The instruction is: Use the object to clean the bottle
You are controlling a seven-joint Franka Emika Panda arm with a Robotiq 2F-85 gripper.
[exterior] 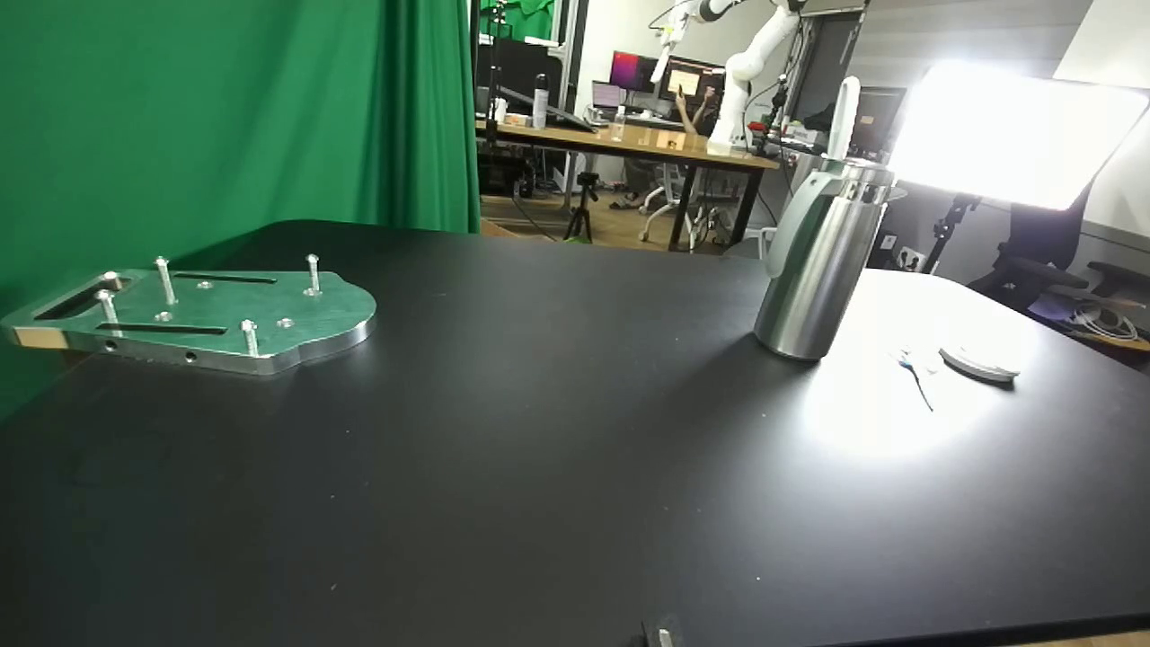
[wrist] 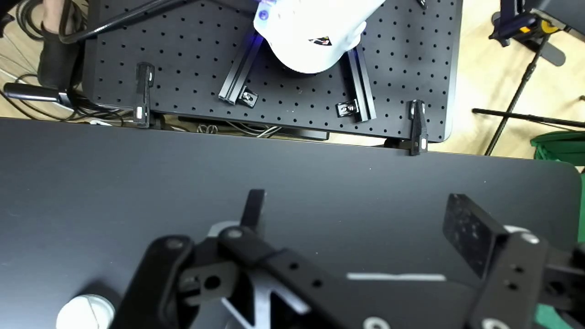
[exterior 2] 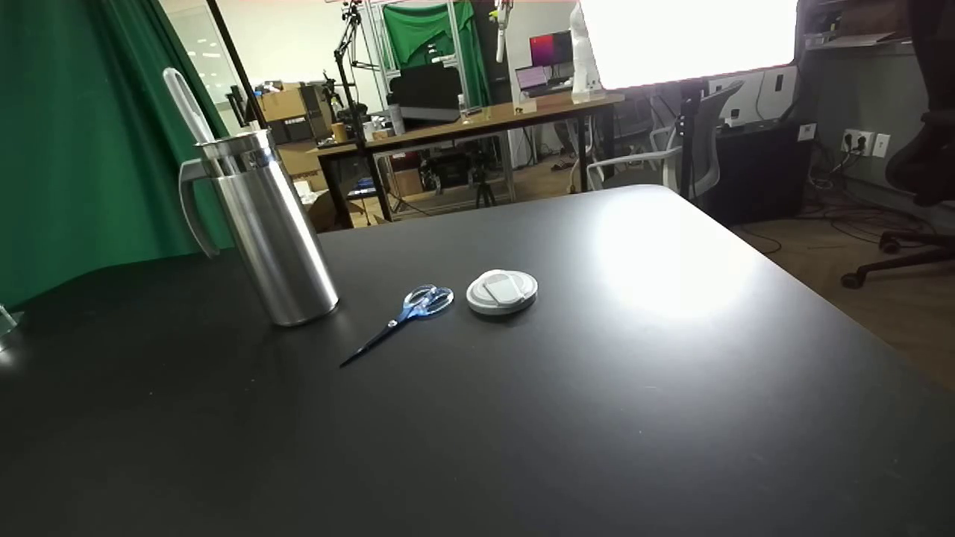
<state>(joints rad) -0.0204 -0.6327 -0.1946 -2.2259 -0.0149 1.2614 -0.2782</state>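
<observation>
The tall brushed-silver metal bottle (exterior 2: 270,233) stands on the black tabletop (exterior 2: 537,418); the black two-fingered gripper (wrist: 360,220) gapes wide, its jaws' position relative to the bottle unclear.

I can't read one word, number or brand from here. The small dark sticker (wrist: 321,41) on the white robot base (wrist: 302,55), beyond the gripper (wrist: 358,217) in the wrist view, is too tiny to make out. In the background of the second exterior view, print on the cardboard boxes (exterior 2: 282,107) is a smudge, and the monitors (exterior: 632,72) are too far off.
</observation>
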